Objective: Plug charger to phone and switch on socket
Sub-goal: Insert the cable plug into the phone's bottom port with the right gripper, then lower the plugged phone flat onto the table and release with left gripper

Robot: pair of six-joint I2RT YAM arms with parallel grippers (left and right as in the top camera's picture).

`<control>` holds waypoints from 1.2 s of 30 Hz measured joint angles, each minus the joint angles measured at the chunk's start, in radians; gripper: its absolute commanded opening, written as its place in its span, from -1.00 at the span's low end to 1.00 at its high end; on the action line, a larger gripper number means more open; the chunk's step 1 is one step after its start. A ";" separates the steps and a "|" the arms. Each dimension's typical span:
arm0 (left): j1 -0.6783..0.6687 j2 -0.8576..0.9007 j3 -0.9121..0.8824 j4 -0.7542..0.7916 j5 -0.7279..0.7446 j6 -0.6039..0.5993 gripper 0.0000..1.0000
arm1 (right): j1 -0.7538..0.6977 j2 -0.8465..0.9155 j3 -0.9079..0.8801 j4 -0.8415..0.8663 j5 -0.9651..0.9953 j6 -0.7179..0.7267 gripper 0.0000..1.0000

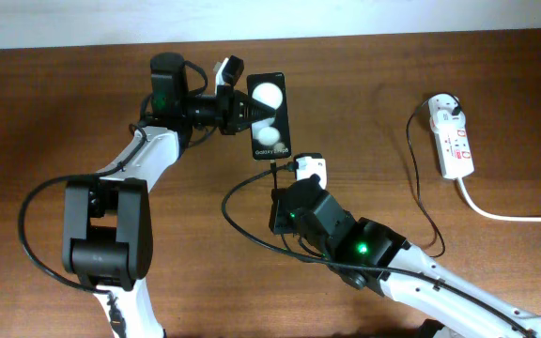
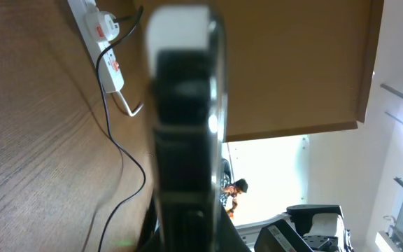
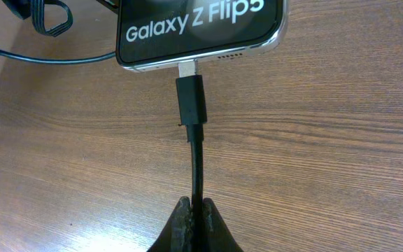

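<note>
The black phone [image 1: 270,115] is held up above the table, lettering toward the near end. My left gripper [image 1: 240,107] is shut on its left side; the left wrist view shows the phone edge-on [image 2: 184,119]. My right gripper [image 3: 193,210] is shut on the charger's thin black cable [image 3: 196,168], just behind its connector tip [image 3: 190,98]. The tip is in the phone's end port [image 3: 201,31], with a little metal still showing. The white socket strip [image 1: 455,141] lies at the far right with the charger's white plug adapter [image 1: 446,106] in it. It also shows in the left wrist view [image 2: 103,42].
The charger cable [image 1: 419,188] loops across the table from the strip and curls in front of the phone [image 1: 238,216]. The strip's thick white cord [image 1: 505,214] runs off to the right. My right arm [image 1: 364,249] lies across the near middle.
</note>
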 measured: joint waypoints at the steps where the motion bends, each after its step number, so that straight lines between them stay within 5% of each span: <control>1: 0.000 0.000 0.000 0.000 0.000 0.003 -1.00 | 0.000 0.000 0.000 0.001 0.001 0.000 -0.92; 9: 0.004 0.000 0.000 0.001 0.000 0.007 -1.00 | 0.006 0.001 -0.001 0.049 0.003 -0.054 -0.89; 12: 0.003 0.000 0.000 -0.001 0.010 0.007 -1.00 | 0.006 0.001 -0.001 0.068 0.017 -0.071 -0.54; 15: -0.002 0.000 0.000 -0.001 0.027 0.010 -1.00 | 0.006 0.001 -0.001 0.072 0.024 -0.070 -0.41; 24: -0.002 0.000 0.000 -0.001 0.030 0.011 -1.00 | 0.006 0.024 -0.001 0.112 0.076 -0.081 -0.92; 32: 0.001 0.000 0.005 -0.019 0.010 0.010 -1.00 | -0.009 0.026 -0.012 0.165 0.082 -0.078 -0.92; 34: 0.009 0.000 0.010 -0.064 0.003 0.014 -1.00 | -0.010 0.027 -0.013 0.187 0.082 -0.078 -0.64; 36: 0.006 0.000 0.010 -0.072 0.009 0.035 -1.00 | -0.014 0.027 -0.013 0.201 0.085 -0.080 -0.17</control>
